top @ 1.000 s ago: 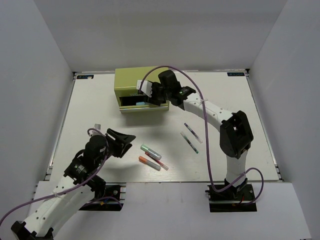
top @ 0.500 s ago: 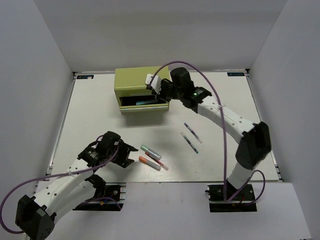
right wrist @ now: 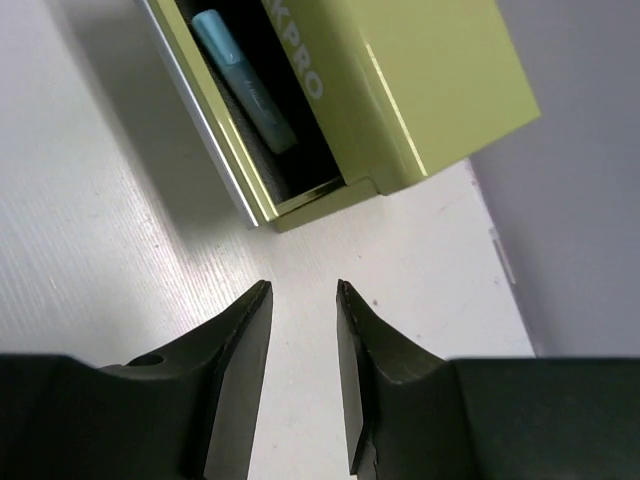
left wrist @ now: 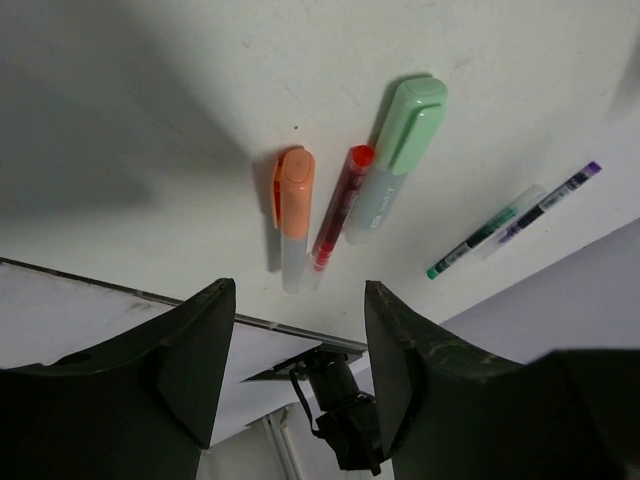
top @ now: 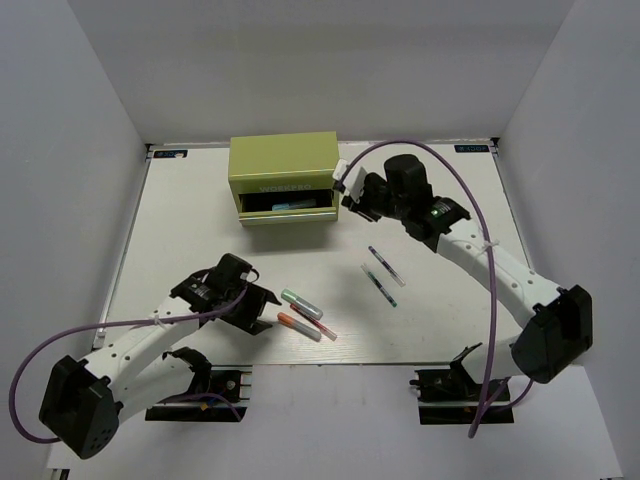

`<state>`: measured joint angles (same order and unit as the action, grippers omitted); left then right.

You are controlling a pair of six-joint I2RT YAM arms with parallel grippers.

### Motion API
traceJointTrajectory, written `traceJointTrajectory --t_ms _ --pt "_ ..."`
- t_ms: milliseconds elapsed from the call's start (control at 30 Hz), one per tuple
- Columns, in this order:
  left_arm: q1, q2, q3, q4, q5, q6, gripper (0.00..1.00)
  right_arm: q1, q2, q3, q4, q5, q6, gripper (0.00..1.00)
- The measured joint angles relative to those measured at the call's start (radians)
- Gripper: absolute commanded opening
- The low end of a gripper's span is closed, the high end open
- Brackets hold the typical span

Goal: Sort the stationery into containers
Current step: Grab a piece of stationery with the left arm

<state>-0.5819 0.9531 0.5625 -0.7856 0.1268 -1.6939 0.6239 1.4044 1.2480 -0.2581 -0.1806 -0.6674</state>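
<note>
The olive-green chest (top: 283,178) stands at the back of the table with its lower drawer (top: 290,212) pulled out. A blue marker (right wrist: 243,80) lies inside the drawer. My right gripper (top: 347,195) hovers just right of the drawer, open and empty (right wrist: 303,288). Near the front lie a green marker (top: 301,303), an orange marker (top: 298,325) and a thin red pen (top: 318,325) close together. My left gripper (top: 262,306) is open just left of them, and they show beyond its fingertips (left wrist: 298,290). Two thin dark pens (top: 385,262) (top: 378,285) lie mid-table.
White walls close in the table on the left, right and back. The table's front edge (top: 330,365) runs just in front of the three markers. The right arm's base mount (left wrist: 340,420) shows past that edge in the left wrist view.
My right gripper has pulled back from the drawer mouth to the right, leaving the blue marker inside. The left gripper has swung down and right toward the markers.
</note>
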Motion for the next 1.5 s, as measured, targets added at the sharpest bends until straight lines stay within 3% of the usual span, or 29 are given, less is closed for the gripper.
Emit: traceJointTrajectory --t_ms 300,567,1100,1500 --pt "-0.009 0.128 -0.014 0.034 0.013 0.026 0.65 -0.039 -0.149 -0.095 0.024 0.012 -0.019 0.4" --pt "-0.01 0.224 0.096 0.04 0.003 0.054 0.65 -0.071 -0.183 -0.141 0.022 -0.002 0.008 0.42" --pt "-0.042 0.271 0.058 0.026 0.003 0.049 0.58 -0.092 -0.287 -0.216 0.045 -0.05 0.066 0.43" --pt "-0.088 0.474 0.1 0.132 0.032 0.02 0.57 -0.104 -0.34 -0.27 0.05 -0.071 0.089 0.43"
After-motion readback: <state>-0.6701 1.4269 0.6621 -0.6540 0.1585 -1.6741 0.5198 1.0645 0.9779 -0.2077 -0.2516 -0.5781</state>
